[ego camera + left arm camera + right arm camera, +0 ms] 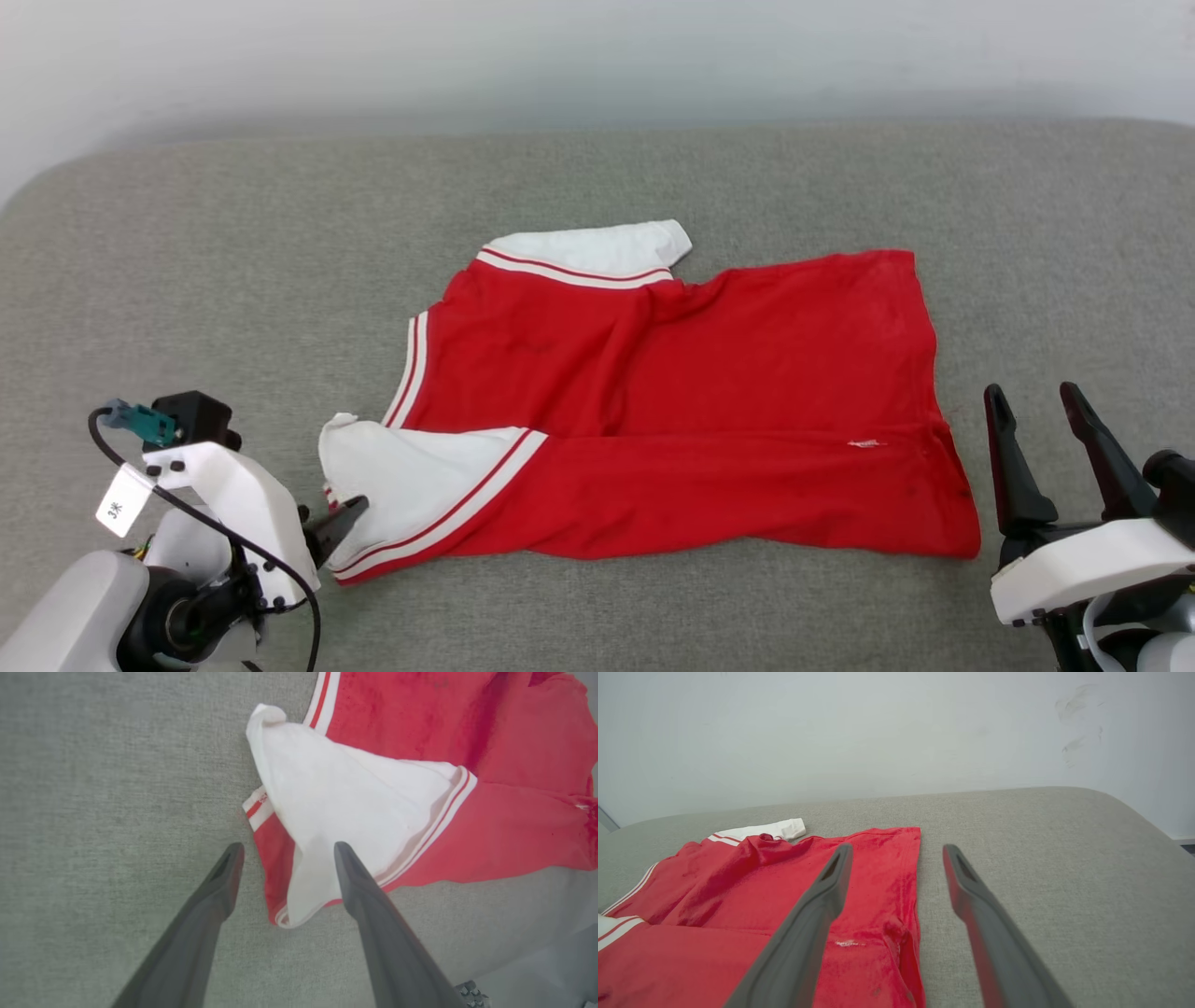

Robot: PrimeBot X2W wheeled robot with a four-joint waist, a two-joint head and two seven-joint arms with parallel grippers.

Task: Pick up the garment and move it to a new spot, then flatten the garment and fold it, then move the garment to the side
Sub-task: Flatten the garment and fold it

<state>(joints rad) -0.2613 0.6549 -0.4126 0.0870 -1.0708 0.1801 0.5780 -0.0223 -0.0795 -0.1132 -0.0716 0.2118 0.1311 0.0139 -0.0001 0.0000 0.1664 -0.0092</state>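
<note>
The soft red jersey T-shirt (pixel 672 411) with white sleeves lay partly folded on a grey fabric cushion (pixel 597 177). The left gripper (pixel 288 844) leaned at its near sleeve, fingers spread and empty. The right gripper (pixel 1032 389) was tipped nearly level beside its hem, fingers apart.

Light flat, soft and bright throughout. Thin shadow tucked under the garment (pixel 672 401) along its near hem. Wall (pixel 597 56) washed pale, greying toward the cushion (pixel 233 243). Head view sharp.

Left wrist view: reds bleached pinkish, lower right corner hazy, left gripper (pixel 288 845) soft-edged.

Right wrist view: right gripper (pixel 897 846) blurred close up, red cast on one finger (pixel 966 905). Cushion edge bowed by the wide lens.
</note>
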